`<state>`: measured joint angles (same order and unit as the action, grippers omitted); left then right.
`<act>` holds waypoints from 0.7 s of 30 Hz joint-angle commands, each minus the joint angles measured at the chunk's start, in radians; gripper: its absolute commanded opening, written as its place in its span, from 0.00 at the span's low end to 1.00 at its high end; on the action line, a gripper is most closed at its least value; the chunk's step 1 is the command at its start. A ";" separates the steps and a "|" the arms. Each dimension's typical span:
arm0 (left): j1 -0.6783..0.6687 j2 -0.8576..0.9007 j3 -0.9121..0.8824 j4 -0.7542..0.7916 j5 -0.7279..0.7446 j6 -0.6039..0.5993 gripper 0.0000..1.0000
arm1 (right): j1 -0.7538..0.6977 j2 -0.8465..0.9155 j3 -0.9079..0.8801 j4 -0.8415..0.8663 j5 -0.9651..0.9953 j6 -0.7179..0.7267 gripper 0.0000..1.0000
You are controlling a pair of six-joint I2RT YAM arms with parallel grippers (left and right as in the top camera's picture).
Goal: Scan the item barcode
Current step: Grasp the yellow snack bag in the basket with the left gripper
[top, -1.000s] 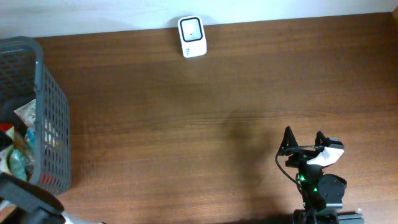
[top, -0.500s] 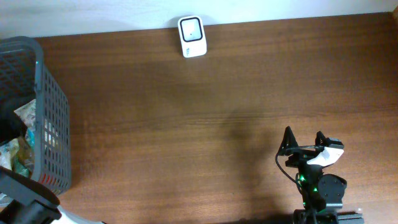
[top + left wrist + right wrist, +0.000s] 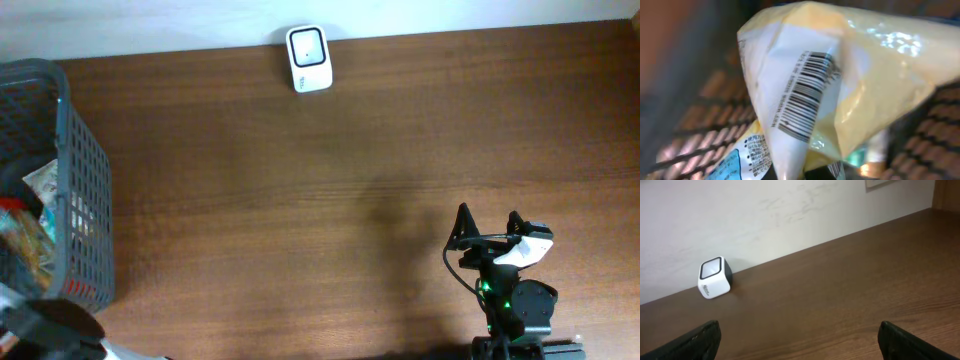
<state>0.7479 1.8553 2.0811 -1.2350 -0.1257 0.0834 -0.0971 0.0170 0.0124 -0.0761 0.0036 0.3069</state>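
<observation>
The packet (image 3: 855, 70), yellow and white, fills the left wrist view with its barcode (image 3: 802, 95) facing the camera, and the grey mesh of the basket (image 3: 88, 190) lies blurred behind it. So it is inside the basket, at the table's (image 3: 300, 200) 9 o'clock edge in the overhead view.

What changes in the last second is the left gripper: its jaws go from wide apart to fully closed. The fingers themselves are not clear in any view, but the packet narrows to a pinched fold at the bottom of the wrist view, so I judge it is gripped there. In the overhead view the left arm (image 3: 45, 325) is raised higher at 8 o'clock than a second ago, and the basket's contents are shuffled, with a red item now showing.

For the task this reads as the pick just made; the scan is not yet done. The scanner (image 3: 308, 58) stands well apart at 12 o'clock, by the wall, so the packet must cross the table with the barcode turned to the scanner's window.

The right gripper (image 3: 488, 218) rests at 5 o'clock, jaws wide and empty, unchanged.
</observation>
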 commanded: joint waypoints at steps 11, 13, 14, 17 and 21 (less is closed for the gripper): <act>-0.130 -0.027 0.053 -0.154 -0.107 -0.152 0.00 | 0.005 -0.004 -0.006 -0.004 0.009 -0.003 0.99; -0.130 -0.025 0.053 -0.156 -0.107 -0.163 0.19 | 0.005 -0.004 -0.006 -0.004 0.009 -0.003 0.99; -0.130 -0.024 0.053 -0.166 -0.107 -0.162 0.00 | 0.005 -0.004 -0.006 -0.004 0.009 -0.003 0.98; -0.128 -0.021 0.031 -0.182 -0.107 -0.162 0.00 | 0.005 -0.004 -0.006 -0.004 0.009 -0.003 0.99; -0.119 -0.021 -0.069 -0.130 -0.107 -0.162 0.00 | 0.005 -0.004 -0.006 -0.004 0.009 -0.003 0.99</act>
<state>0.6224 1.8435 2.0357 -1.3903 -0.2176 -0.0715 -0.0971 0.0177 0.0124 -0.0761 0.0036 0.3073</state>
